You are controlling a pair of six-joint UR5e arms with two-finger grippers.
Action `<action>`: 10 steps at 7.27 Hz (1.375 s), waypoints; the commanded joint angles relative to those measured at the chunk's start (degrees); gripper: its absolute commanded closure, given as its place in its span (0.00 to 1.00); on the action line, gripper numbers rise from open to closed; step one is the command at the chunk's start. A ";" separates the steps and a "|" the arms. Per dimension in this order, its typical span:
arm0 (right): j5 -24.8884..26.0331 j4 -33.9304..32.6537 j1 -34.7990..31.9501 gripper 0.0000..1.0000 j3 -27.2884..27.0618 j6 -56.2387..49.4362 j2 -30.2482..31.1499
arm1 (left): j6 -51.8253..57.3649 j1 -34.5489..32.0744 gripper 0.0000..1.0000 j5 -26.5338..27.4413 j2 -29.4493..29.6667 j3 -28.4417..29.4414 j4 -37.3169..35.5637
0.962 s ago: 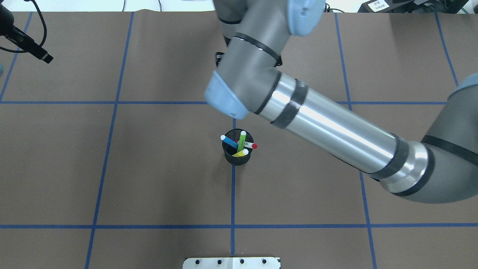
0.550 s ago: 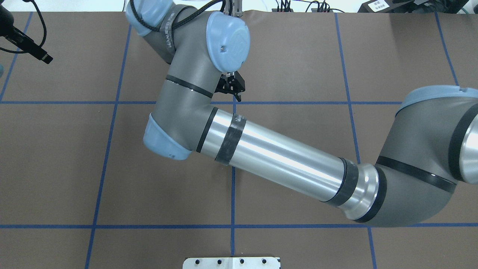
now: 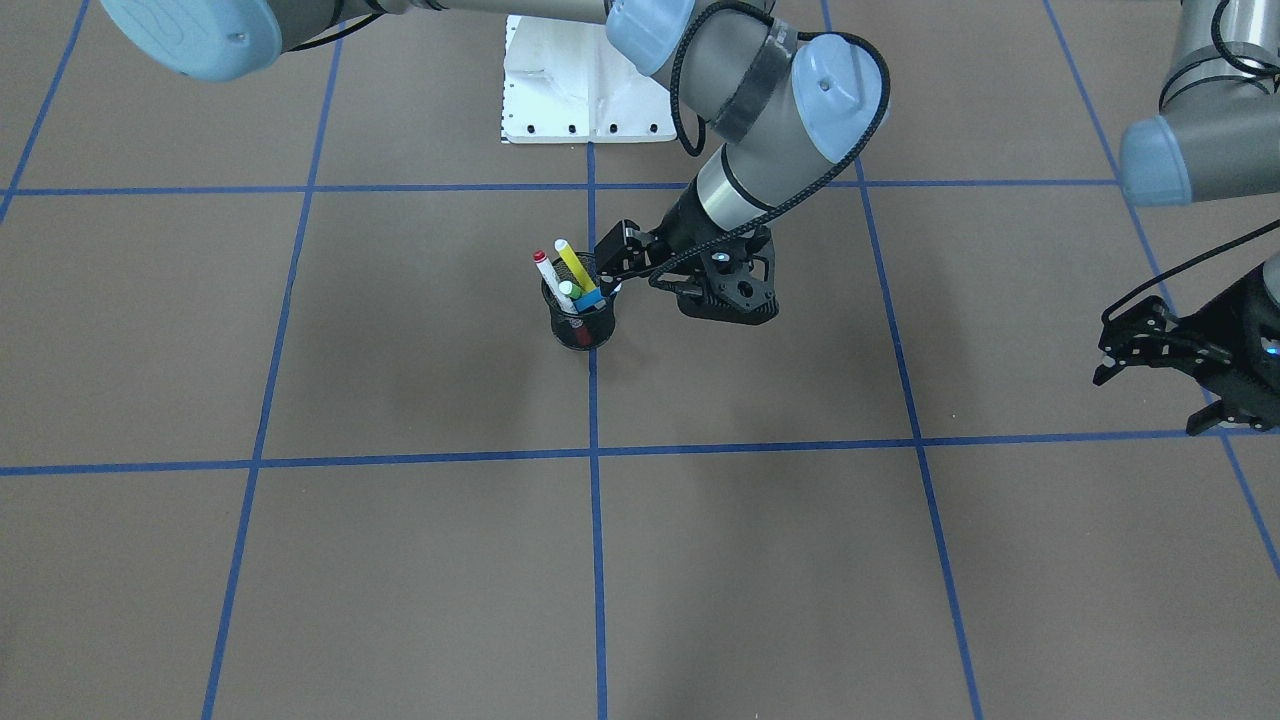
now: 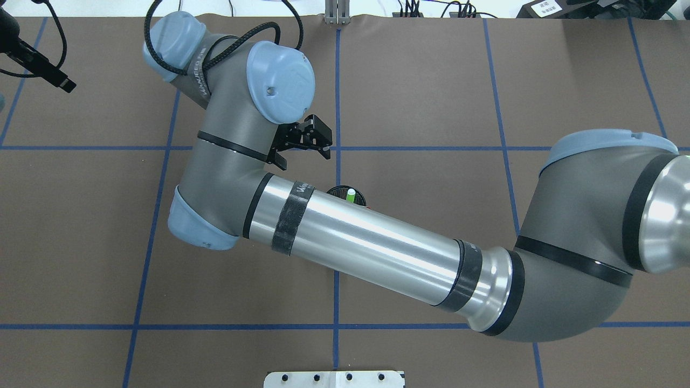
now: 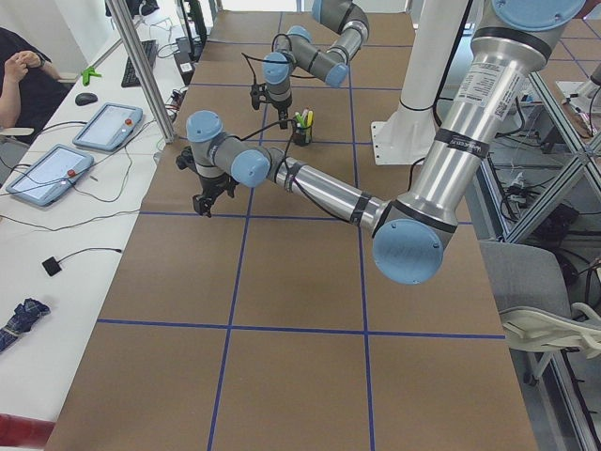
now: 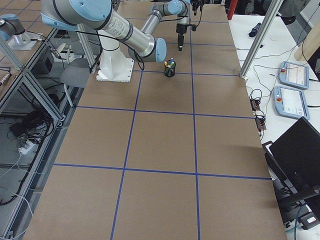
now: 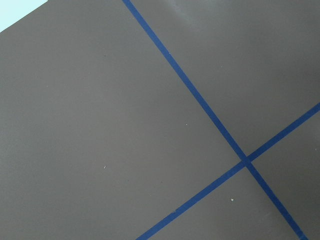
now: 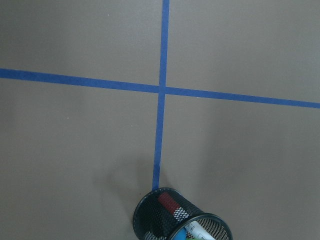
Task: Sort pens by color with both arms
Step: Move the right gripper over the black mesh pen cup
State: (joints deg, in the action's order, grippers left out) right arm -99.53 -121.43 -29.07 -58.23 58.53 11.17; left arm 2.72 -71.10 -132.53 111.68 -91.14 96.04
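In the middle of the bench (image 3: 300,560), right on a blue tape line, a black wire-mesh cup (image 3: 582,325) is standing up. All four pens are sitting inside it: the white pen with red ends (image 3: 545,272), the yellow pen (image 3: 573,266), the light green pen (image 3: 568,291) and the blue pen (image 3: 589,299). They are leaning different ways and crossing each other.

The right claw (image 3: 615,262) is hovering close beside the pen tops with its two fingers apart and nothing between them. The left claw (image 3: 1145,400) is hanging near the end of the bench on the robot's left, also spread wide and carrying nothing.

No pen is sorted yet, so I am guessing the right arm is getting ready to take the first one. To do it well, the claw should be lining up over just one pen top, coming down slowly and pinching only that pen. Then it should be lifting straight up, because a sideways pull could be tipping the cup over or dragging other pens out.
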 commanded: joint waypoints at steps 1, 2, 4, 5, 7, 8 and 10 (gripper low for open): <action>2.49 -0.03 1.73 0.10 2.75 0.62 0.08 | 0.00 0.00 0.00 -0.01 -0.06 0.00 0.11; 4.41 -0.03 2.87 0.19 3.72 0.71 0.16 | 0.09 0.00 0.00 -0.01 -0.15 0.09 0.20; 4.60 -0.30 3.41 0.38 3.91 0.71 0.34 | 0.09 0.00 0.00 -0.01 -0.24 0.09 0.28; 4.60 -0.73 3.41 0.42 3.91 0.71 0.69 | 0.17 0.00 0.00 -0.10 -0.24 0.00 0.28; 4.52 -2.75 3.41 0.44 3.73 0.62 0.87 | 0.18 0.00 0.00 -0.19 -0.15 -0.09 0.28; 4.26 -3.46 3.41 0.44 3.65 0.45 0.87 | 0.18 0.00 0.00 -0.19 -0.15 -0.09 0.28; 2.86 -4.34 3.32 0.45 3.21 -0.08 0.61 | 0.26 0.00 0.00 -0.19 -0.15 -0.09 0.28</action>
State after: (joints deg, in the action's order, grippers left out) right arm -95.74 -125.26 -25.71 -54.82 58.65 11.89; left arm 2.96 -71.10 -132.72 111.52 -91.22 96.33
